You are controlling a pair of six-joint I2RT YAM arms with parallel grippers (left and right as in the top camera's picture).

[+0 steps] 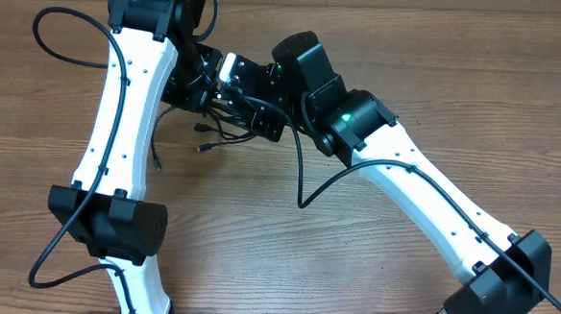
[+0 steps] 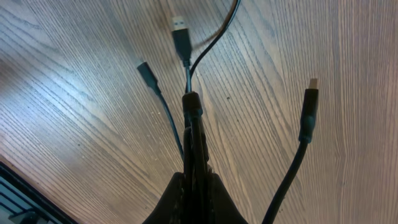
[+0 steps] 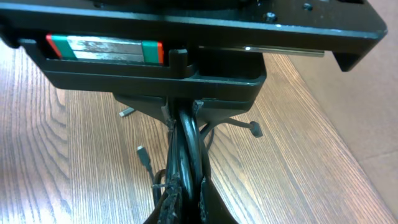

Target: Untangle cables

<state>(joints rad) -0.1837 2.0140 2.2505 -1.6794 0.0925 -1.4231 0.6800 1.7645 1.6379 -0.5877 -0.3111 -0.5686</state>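
Note:
The cables (image 1: 227, 114) are a bunch of thin black cords held above the wooden table between both grippers, at the upper middle of the overhead view. My left gripper (image 1: 200, 84) is shut on the cords; in the left wrist view its jaws (image 2: 196, 186) pinch several strands, and loose plug ends (image 2: 181, 36) hang beyond. My right gripper (image 1: 254, 103) is shut on the same bunch (image 3: 186, 149) directly under the left gripper's black body (image 3: 186, 56). Loose ends (image 1: 204, 145) hang above the table.
The wooden table (image 1: 285, 263) fills the view. A thicker black arm wire (image 1: 51, 44) loops at the far left, and another (image 1: 303, 192) hangs from the right arm. The arm bases stand at the front edge.

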